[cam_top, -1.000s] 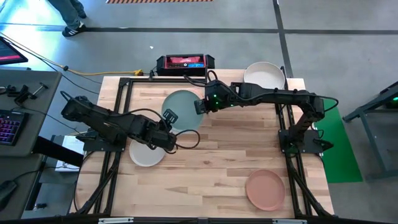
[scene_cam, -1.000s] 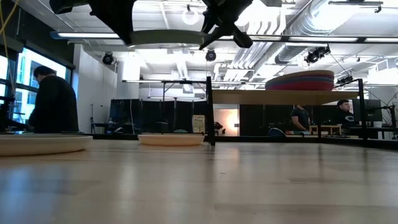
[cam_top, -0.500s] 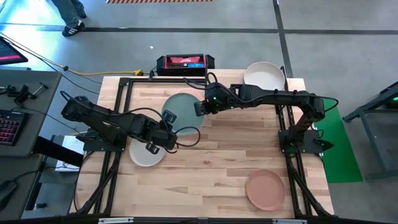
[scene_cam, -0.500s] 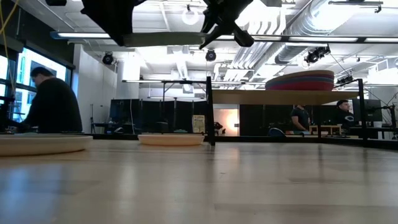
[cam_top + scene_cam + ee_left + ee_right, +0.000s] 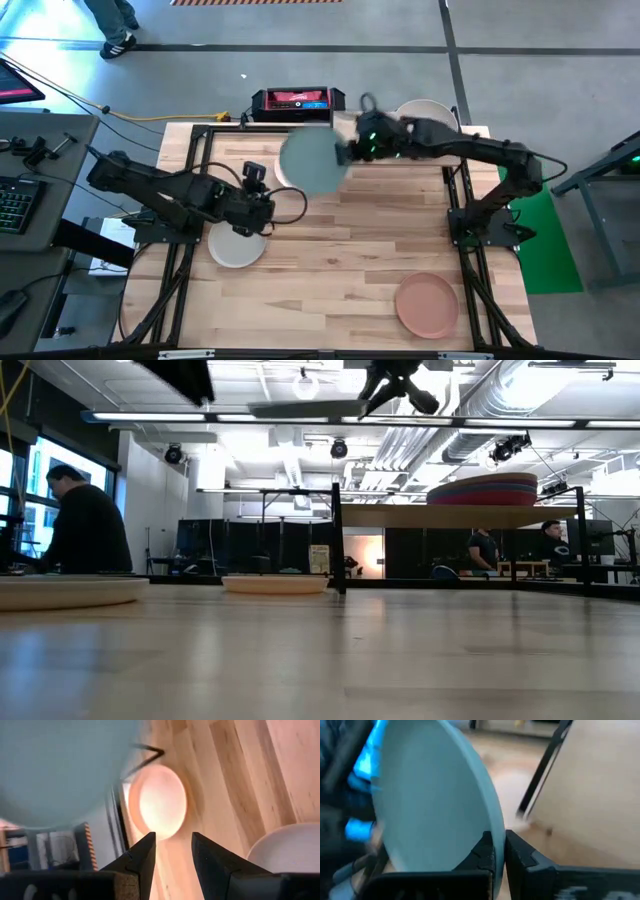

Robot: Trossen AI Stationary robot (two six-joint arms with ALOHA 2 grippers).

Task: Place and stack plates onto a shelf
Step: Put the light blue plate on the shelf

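Right gripper (image 5: 349,152): I see its fingers clamped on the rim of the teal plate (image 5: 312,160), held in the air beside it. Just behind my gripper, the shelf (image 5: 470,132) bears a cream plate (image 5: 432,108). Left gripper (image 5: 258,200): fingers apart, empty, above another plate (image 5: 234,250).

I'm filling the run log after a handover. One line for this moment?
right claw: shut on teal plate, in air | left claw: open, empty | salmon plate: on table
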